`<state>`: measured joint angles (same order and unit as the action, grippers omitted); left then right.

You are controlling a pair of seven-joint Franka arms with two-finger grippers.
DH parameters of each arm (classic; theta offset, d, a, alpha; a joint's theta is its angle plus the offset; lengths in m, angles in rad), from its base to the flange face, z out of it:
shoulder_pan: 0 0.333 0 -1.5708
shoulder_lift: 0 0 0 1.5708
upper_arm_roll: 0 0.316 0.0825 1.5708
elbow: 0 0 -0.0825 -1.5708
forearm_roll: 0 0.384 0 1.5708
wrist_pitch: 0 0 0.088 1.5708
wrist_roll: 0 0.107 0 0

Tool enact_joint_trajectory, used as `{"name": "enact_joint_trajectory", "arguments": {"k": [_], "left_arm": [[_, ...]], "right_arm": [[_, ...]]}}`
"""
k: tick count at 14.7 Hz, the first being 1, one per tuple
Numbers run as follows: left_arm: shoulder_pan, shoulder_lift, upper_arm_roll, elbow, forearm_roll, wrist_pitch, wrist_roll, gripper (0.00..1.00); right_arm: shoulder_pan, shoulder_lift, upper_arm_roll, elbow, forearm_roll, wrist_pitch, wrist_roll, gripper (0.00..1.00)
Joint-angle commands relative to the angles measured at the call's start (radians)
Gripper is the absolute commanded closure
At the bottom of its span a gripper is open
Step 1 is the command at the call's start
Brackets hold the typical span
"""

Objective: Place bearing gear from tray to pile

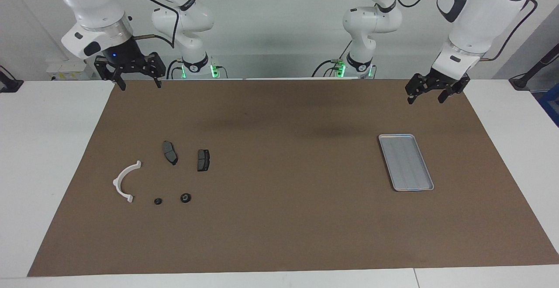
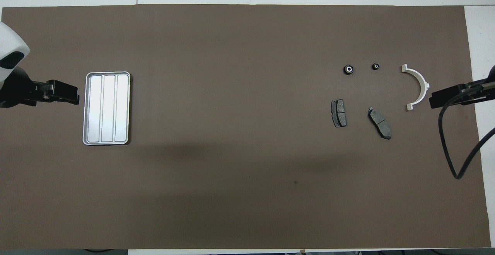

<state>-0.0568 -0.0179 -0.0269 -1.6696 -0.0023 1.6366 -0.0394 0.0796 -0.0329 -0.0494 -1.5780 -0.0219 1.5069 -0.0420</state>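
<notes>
The silver tray [image 1: 406, 162] [image 2: 106, 108] lies on the brown mat toward the left arm's end, its ribbed floor bare. Toward the right arm's end is the pile: a white half-ring bracket [image 1: 117, 182] [image 2: 423, 81], two dark brake pads [image 1: 170, 152] [image 1: 203, 160] and two small black round bearing gears [image 1: 185, 197] [image 1: 157, 201] [image 2: 349, 69] [image 2: 375, 66], all flat on the mat. My left gripper [image 1: 426, 100] hangs open in the air over the mat's end, near the tray. My right gripper [image 1: 140, 85] hangs open and empty over the mat's end beside the bracket.
The brown mat [image 1: 279, 218] covers most of the white table. A black cable [image 2: 448, 150] loops down from the right arm over the mat's end beside the bracket.
</notes>
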Motion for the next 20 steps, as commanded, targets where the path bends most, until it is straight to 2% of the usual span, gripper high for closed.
{"name": "enact_joint_trajectory", "arguments": {"k": [1, 7, 11, 20], "left_arm": [[0.002, -0.017, -0.001, -0.007, -0.002, -0.008, -0.011, 0.0], [0.002, -0.017, -0.001, -0.007, -0.002, -0.006, -0.011, 0.0], [0.002, -0.017, -0.001, -0.007, -0.002, -0.008, -0.011, 0.0], [0.002, -0.017, -0.001, -0.007, -0.002, -0.006, -0.011, 0.0]], "right_arm": [[0.0, -0.018, -0.009, -0.034, 0.014, 0.03, 0.013, 0.0], [-0.009, -0.018, -0.006, -0.03, 0.014, 0.019, 0.01, 0.0], [-0.064, -0.018, 0.046, -0.03, 0.016, 0.018, 0.01, 0.0], [-0.057, -0.018, 0.045, -0.028, 0.017, 0.019, 0.011, 0.0]]}}
